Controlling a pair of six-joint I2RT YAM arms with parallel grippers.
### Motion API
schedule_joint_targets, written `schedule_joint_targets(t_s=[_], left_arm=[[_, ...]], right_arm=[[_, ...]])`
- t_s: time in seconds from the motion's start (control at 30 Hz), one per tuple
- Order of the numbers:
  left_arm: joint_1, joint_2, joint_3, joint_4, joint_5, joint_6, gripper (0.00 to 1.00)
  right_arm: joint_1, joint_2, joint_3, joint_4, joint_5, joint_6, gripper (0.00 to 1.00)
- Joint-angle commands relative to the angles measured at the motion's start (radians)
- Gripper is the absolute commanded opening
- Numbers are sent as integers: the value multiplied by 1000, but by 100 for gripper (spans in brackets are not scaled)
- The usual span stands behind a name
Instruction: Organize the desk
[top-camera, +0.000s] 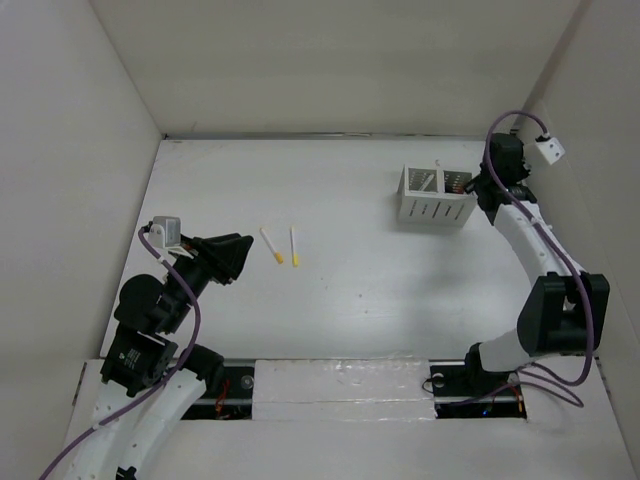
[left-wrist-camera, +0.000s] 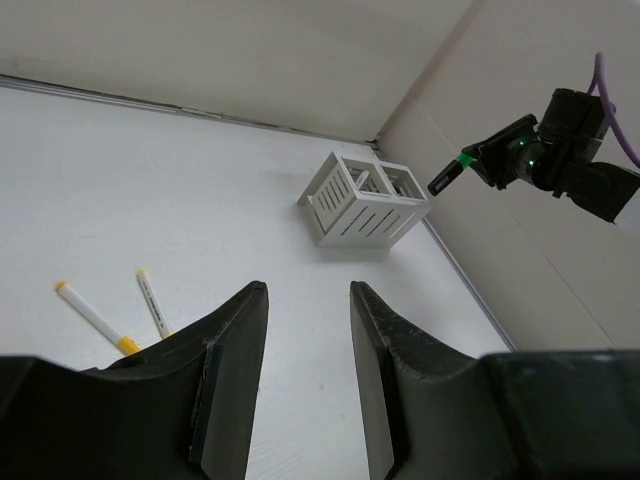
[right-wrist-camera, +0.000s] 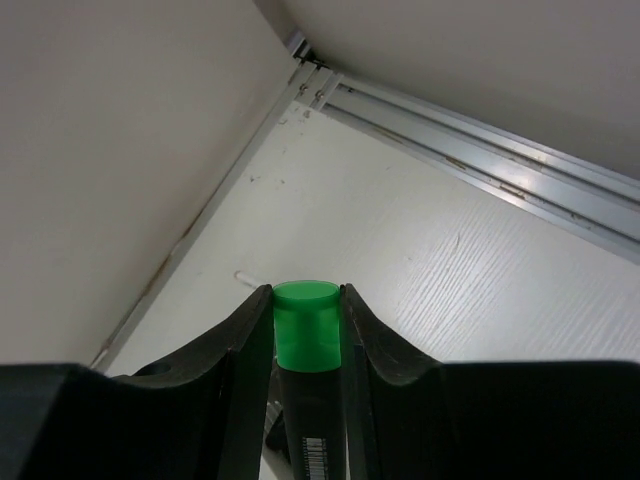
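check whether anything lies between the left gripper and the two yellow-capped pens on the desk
Nothing visible does. The left gripper is open, and only bare desk lies between it and the two yellow-capped pens, which rest flat, side by side and apart.

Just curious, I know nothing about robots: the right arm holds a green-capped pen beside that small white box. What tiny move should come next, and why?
Probably ease the right pincer leftward until it is over the slotted box. It is shut on the green-capped pen, and hangs just beside the box's right wall, not yet above the open compartments.
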Motion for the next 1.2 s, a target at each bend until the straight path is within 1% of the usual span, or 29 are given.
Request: schedule_joint_targets(t_s=[0.0, 0.13, 0.17, 0.37, 0.5, 0.57, 0.8, 1.0, 1.03, 1.07, 1.17], left_arm=[[-3, -9, 15, 50, 12, 11, 35], [-3, 0, 13, 50, 13, 11, 35], [-3, -1, 13, 50, 12, 11, 35], [-3, 2, 15, 48, 10, 11, 35], [-3, 2, 15, 48, 9, 11, 35], [-3, 5, 15, 48, 9, 11, 35], [-12, 7, 15, 50, 1, 13, 35], [-12, 5, 16, 48, 3, 13, 35], [-12, 5, 15, 48, 3, 13, 35], [-12, 4, 15, 48, 1, 13, 35], [-12, 5, 13, 48, 3, 13, 35]], right_arm=[[48, 59, 77, 80, 131, -68, 13], [73, 100, 82, 106, 174, -94, 13], [88, 106, 80, 157, 186, -102, 13], [133, 134, 86, 212, 267, -177, 13], [157, 146, 59, 261, 305, -209, 12], [170, 172, 62, 273, 339, -218, 10], [179, 225, 97, 265, 368, -238, 10], [208, 231, 79, 270, 387, -223, 13], [208, 228, 75, 271, 390, -220, 18], [222, 225, 66, 271, 395, -218, 20], [251, 212, 53, 270, 407, -206, 23]])
